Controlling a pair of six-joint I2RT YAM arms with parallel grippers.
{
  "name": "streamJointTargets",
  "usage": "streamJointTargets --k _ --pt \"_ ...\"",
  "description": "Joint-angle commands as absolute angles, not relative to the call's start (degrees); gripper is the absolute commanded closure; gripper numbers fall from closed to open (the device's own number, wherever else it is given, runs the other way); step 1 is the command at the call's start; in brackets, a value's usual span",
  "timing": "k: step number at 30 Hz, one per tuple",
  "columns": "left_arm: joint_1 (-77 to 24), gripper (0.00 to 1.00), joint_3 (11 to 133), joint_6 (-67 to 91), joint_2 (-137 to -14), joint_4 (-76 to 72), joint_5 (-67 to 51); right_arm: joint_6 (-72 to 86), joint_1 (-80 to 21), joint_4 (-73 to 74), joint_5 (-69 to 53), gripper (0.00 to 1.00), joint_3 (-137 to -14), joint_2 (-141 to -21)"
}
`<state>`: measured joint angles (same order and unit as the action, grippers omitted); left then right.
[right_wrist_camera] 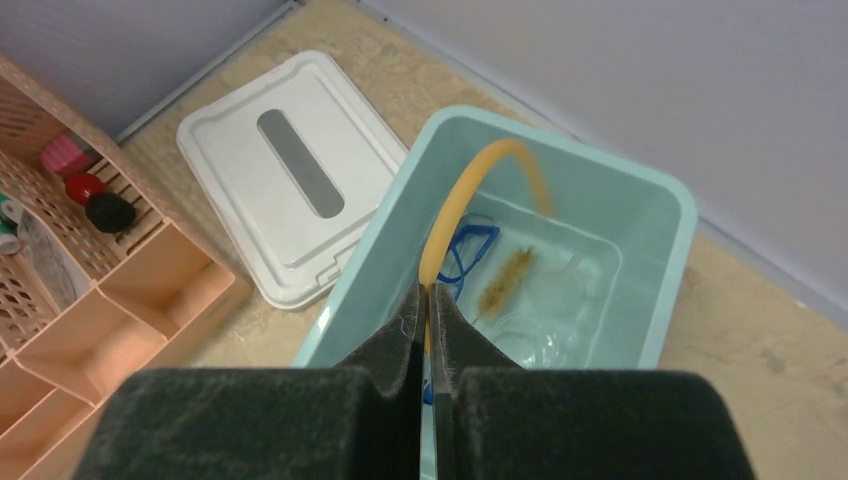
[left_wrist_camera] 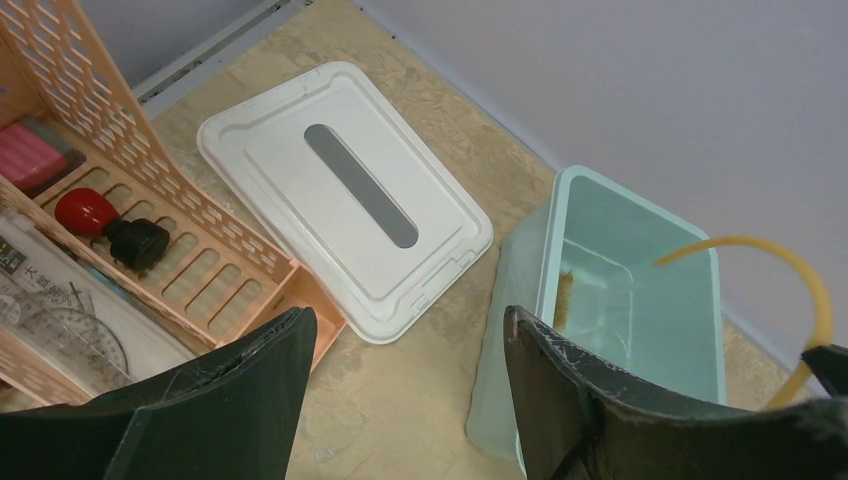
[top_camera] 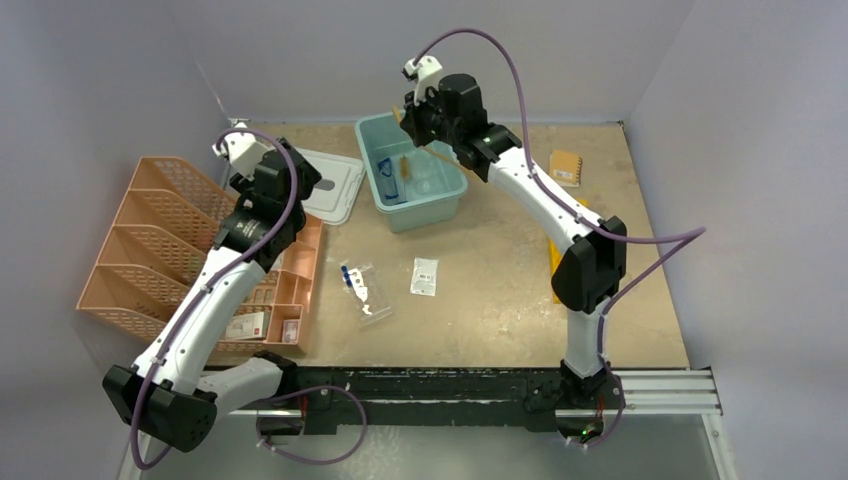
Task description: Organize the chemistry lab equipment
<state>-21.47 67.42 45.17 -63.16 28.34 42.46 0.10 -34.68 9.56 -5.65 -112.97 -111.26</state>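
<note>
amber tubing (right_wrist_camera: 470,205), teal bin (right_wrist_camera: 660,260).

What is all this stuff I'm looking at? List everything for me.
bin: one, pale teal, far middle of table
lid: one, white, flat left of the bin
organizer: one set, peach, table's left side
notebook: one, brown, far right
packet: one, white, table centre
tubes: count unclear, blue-capped, in clear bag left of the packet
glasses: one pair, blue, inside bin
brush: one, brown, inside bin
tubing: one, amber, arching into bin
left end effector: one, black, open, above the organizer and lid
right end effector: one, black, shut on tubing
</note>
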Motion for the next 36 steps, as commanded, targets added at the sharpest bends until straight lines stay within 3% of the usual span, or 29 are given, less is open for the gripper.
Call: streamJointTargets --k 1,19,36 --pt "-21.1 0.32 69.6 43.0 -63.5 25.8 43.6 4.5 -34.5 5.7 -8.2 1.00 -113.5 -111.6" --pt "-21.0 0.32 70.0 41.1 -62.4 27.4 44.6 25.0 -34.4 3.9 -7.4 1.00 -121.3 -127.8" --pt "-21.0 0.32 69.9 41.8 -61.5 28.7 44.7 43.4 -33.2 0.7 -5.2 1.00 -122.0 -133.5"
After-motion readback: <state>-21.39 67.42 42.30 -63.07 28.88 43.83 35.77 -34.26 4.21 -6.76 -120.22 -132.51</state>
